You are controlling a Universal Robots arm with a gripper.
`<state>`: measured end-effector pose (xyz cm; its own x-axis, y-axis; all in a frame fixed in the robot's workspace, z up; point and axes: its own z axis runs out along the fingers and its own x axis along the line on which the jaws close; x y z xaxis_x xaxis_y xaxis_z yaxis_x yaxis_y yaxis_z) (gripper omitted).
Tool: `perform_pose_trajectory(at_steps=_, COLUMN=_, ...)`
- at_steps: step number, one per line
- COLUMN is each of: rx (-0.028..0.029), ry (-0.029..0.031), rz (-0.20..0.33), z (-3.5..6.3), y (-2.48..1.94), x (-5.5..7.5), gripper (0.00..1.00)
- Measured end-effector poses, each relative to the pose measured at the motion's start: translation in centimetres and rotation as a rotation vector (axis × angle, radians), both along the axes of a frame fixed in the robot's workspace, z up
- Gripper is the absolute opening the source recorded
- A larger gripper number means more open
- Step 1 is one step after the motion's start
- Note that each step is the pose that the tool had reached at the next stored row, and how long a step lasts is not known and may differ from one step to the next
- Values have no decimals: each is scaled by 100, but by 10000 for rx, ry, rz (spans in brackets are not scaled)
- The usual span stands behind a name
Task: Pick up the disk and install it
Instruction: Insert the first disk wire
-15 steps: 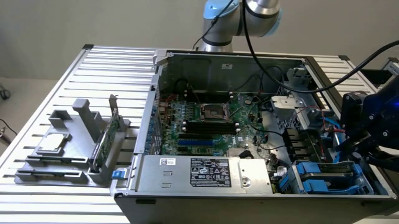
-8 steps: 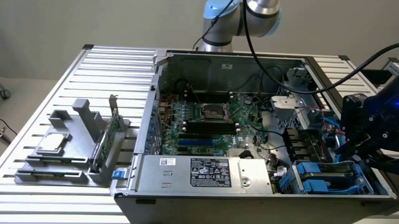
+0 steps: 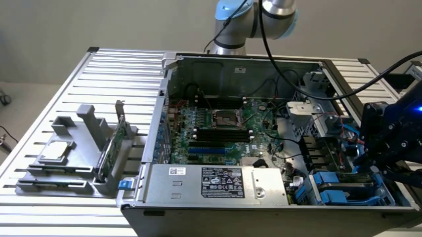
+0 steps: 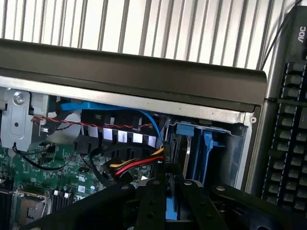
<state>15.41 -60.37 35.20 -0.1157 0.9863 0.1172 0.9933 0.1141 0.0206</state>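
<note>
Over the drive bay (image 3: 329,191) in the front corner of the case (image 3: 218,219), the gripper (image 4: 171,187) is pinched narrow on what looks like the blue-railed edge of the disk (image 4: 171,210), likely a heavy, rigid, shock-sensitive slab with slick metal faces, best held across its railed sides.

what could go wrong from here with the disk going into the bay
1. The red, yellow and black cable bundle and the blue cable lie right beside the end effector; either could snag or get pinched.
2. The disk, held edge-on, may meet the blue bay rails tilted and jam.
</note>
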Motion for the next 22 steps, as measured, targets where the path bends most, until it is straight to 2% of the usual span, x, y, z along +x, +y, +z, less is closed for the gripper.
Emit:
perform_pose_trajectory(at_steps=4, rx=-15, ry=233, rz=-420, z=-20, y=0, x=0, gripper=16)
perform_pose_trajectory(at_steps=6, rx=-33, ry=309, rz=-645, z=-29, y=0, x=-1, gripper=16)
perform_pose_trajectory(at_steps=8, rx=-105, ry=324, rz=-826, z=-36, y=0, x=-1, gripper=16)
perform_pose_trajectory(at_steps=11, rx=-299, ry=333, rz=-939, z=-45, y=5, x=0, gripper=16)
perform_pose_trajectory(at_steps=12, rx=-340, ry=343, rz=-948, z=-49, y=6, x=0, gripper=16)
perform_pose_trajectory(at_steps=16, rx=-390, ry=351, rz=-950, z=-54, y=7, x=0, gripper=16)
perform_pose_trajectory(at_steps=19, rx=-429, ry=349, rz=-978, z=-54, y=34, x=0, gripper=16)
perform_pose_trajectory(at_steps=20, rx=-448, ry=349, rz=-992, z=-54, y=41, x=0, gripper=16)
perform_pose_trajectory(at_steps=22, rx=-525, ry=346, rz=-1060, z=-54, y=44, x=0, gripper=16)
